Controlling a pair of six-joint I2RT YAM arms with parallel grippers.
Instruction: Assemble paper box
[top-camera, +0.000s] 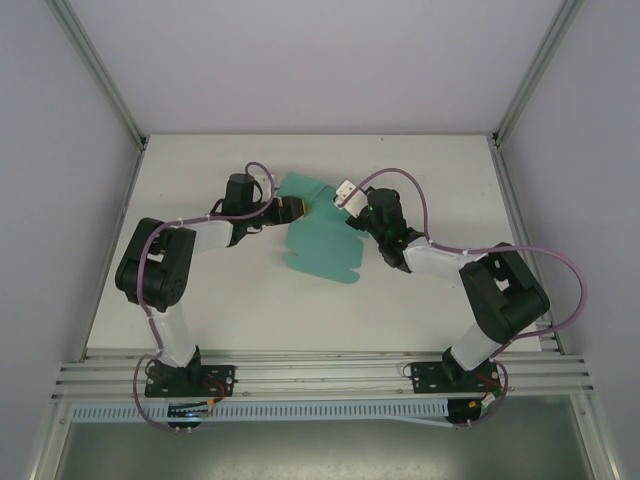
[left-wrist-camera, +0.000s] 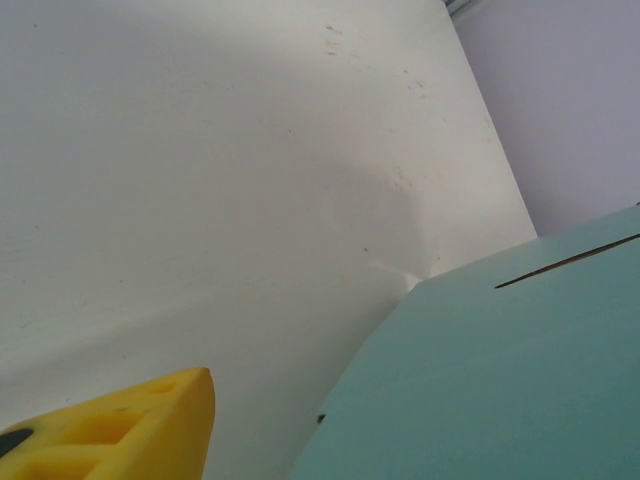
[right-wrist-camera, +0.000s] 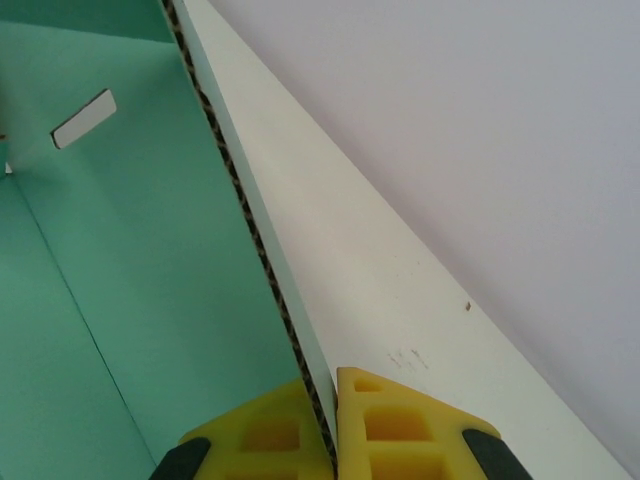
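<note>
At mid-table the right claw (right-wrist-camera: 331, 400) grips the paper box (right-wrist-camera: 130, 250) edge; left claw (top-camera: 297, 208) alongside, spread unclear

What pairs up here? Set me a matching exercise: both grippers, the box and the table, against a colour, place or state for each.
Things:
1. left gripper
2. right gripper
3. box
4. table

Descriptions:
A. teal
B. white
C. clamped on an upright wall of the box
D. at the box's left edge

Pairs: 1-D, 2-C, 3-A, 4-B
</note>
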